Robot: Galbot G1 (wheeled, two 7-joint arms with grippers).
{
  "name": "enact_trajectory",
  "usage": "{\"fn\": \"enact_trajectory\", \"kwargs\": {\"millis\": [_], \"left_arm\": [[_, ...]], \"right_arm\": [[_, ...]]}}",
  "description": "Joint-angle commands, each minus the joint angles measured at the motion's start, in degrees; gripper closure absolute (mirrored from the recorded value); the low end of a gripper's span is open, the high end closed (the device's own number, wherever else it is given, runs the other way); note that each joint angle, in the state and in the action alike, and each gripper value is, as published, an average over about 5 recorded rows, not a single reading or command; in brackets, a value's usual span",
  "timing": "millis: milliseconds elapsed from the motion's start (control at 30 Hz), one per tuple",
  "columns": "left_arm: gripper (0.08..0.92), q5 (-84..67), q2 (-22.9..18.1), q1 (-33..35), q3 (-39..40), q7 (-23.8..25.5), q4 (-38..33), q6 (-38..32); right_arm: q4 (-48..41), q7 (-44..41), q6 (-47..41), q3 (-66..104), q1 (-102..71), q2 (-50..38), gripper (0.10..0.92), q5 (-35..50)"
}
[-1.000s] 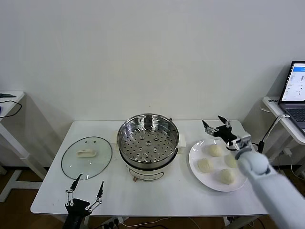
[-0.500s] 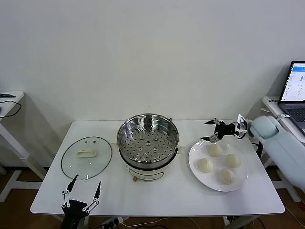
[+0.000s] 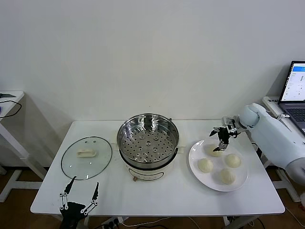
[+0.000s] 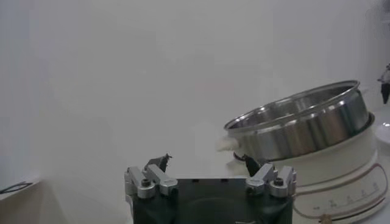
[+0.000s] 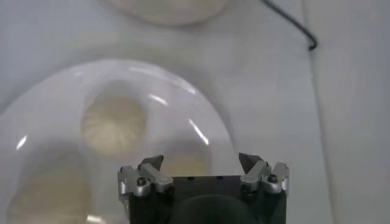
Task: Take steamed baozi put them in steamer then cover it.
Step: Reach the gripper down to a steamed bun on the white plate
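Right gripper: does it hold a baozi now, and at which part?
Nothing is held. The right gripper is open above the baozi on the plate; the left gripper is open too.

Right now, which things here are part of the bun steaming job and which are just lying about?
Part of the job:
- four baozi on the white plate
- steamer, nothing in it
- glass cover, lying flat on the table
- right gripper, open above the plate
- left gripper, open, parked at the table's front edge

Lying about:
- laptop on the side desk
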Motion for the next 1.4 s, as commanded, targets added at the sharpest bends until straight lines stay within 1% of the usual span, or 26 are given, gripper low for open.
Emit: {"fn": "enact_trajectory", "kwargs": {"millis": [33,267,700,933,1200,1300,1400], "left_arm": [[0.177,0.06,-0.21,0.1,0.09,-0.05,0.16,-0.04],[0.177,0.44,-0.35,0.41,0.49,-0.04,0.44,-0.19],[0.177,0.47,-0.19,0.2,0.3,-0.19,0.96,-0.4],[0.177,0.45,-0.22,0.22,0.06,-0.27,1.01,-0.53],[0.177,0.31,-0.31,0.19,-0.51,-0.49,0.78,-0.67],[0.177,0.3,-0.39,0.18,-0.56,-0.53,0.73,-0.74],[0.177,0.25,-0.46,0.07,-0.42,-0.53,0.55,-0.79]], "right_arm": [[-3.86,-2.17,1.0,-2.56,2.5,2.87,0.203,-6.31],[-4.15,-2.44,1.48,-2.12,1.84,3.19,0.203,-8.08],[-5.49,-1.25,1.76,-1.49,1.1,3.82,0.212,-8.72],[-5.5,-0.54,1.68,-1.28,0.5,3.71,0.247,-9.21],[-5.84,1.79,1.86,-0.99,-0.11,4.09,0.327,-8.89],[-4.43,1.95,1.93,-1.32,-0.18,3.43,0.338,-8.08],[-0.12,1.55,2.07,-2.52,0.38,1.68,0.343,-6.33]]}}
